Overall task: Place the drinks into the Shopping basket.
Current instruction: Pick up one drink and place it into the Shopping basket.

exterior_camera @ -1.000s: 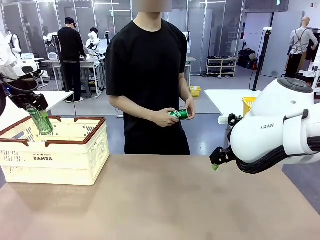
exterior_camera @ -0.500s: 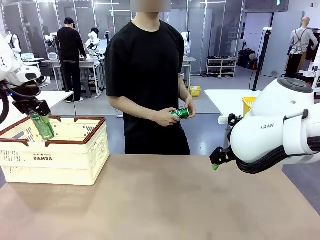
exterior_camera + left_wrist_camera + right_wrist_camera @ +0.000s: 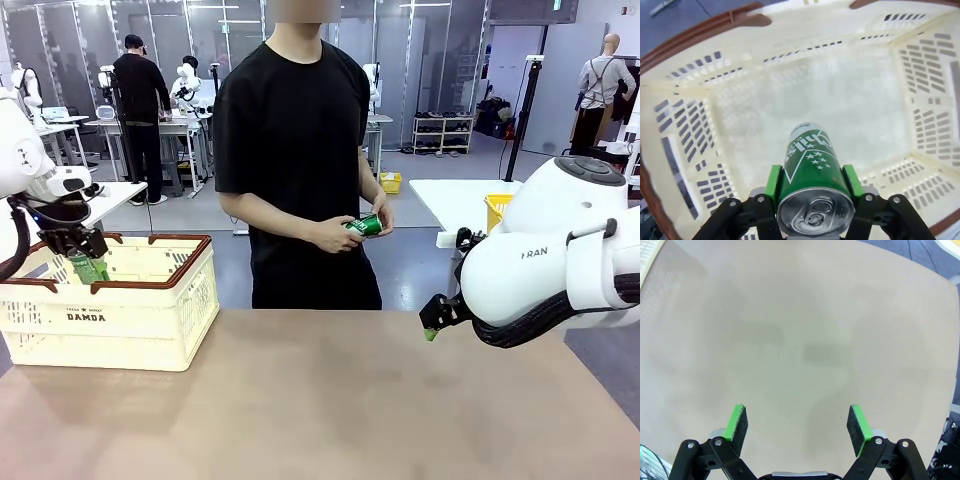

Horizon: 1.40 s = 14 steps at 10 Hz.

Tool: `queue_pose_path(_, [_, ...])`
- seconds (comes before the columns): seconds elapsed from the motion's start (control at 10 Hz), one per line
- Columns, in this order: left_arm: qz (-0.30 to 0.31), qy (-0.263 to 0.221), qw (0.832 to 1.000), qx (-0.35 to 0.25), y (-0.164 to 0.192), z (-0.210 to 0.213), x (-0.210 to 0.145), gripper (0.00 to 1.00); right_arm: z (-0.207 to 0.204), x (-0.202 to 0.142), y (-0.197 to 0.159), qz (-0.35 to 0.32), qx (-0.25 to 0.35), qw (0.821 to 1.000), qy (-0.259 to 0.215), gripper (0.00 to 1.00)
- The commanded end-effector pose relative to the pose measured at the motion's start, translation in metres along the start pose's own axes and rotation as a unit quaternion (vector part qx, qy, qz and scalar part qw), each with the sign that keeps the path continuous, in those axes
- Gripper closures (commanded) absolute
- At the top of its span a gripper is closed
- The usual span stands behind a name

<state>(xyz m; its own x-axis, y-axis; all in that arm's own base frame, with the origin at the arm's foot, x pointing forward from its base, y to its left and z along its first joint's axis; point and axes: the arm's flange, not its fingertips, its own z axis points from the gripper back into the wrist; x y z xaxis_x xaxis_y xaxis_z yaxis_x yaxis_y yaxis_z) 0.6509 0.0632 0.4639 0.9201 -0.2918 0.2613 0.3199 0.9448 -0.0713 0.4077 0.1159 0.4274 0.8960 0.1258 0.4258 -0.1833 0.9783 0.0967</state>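
Placing step: left end effector pinching green can within the mouth of the Shopping basket, above its floor; right end effector spread over bare tabletop; next, probably (second can waits in person's hand): lower, release.

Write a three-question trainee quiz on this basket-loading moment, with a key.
1. True or false: the left gripper is shut on a green can over the Shopping basket floor.
2. The right gripper is: A) open above bare table; B) gripping a bottle; C) inside a drawer.
3. Fill in: the person's hands hold a ___ drink.
Key: 1 true; 2 A; 3 green.
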Motion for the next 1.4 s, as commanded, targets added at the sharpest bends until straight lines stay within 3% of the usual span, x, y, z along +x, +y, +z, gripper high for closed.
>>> queue_pose_path(0.0, [-0.004, -0.027, 0.999, -0.033, 0.002, -0.014, -0.008, 0.42, 0.000, 0.000, -0.001, -0.001, 0.002, 1.000, 0.000, 0.00])
queue_pose_path(0.6, [0.013, -0.014, 0.999, -0.048, 0.014, -0.072, -0.025, 0.42, 0.000, 0.000, -0.001, -0.001, 0.002, 1.000, 0.000, 0.00])
queue_pose_path(0.8, [0.019, 0.008, 1.000, -0.023, 0.021, -0.089, -0.028, 0.42, 0.000, 0.000, -0.001, -0.001, 0.002, 1.000, 0.000, 0.00])
queue_pose_path(1.3, [0.012, 0.051, 0.999, -0.009, 0.031, -0.101, -0.021, 0.42, 0.000, 0.000, -0.001, -0.001, 0.002, 1.000, 0.000, 0.00])
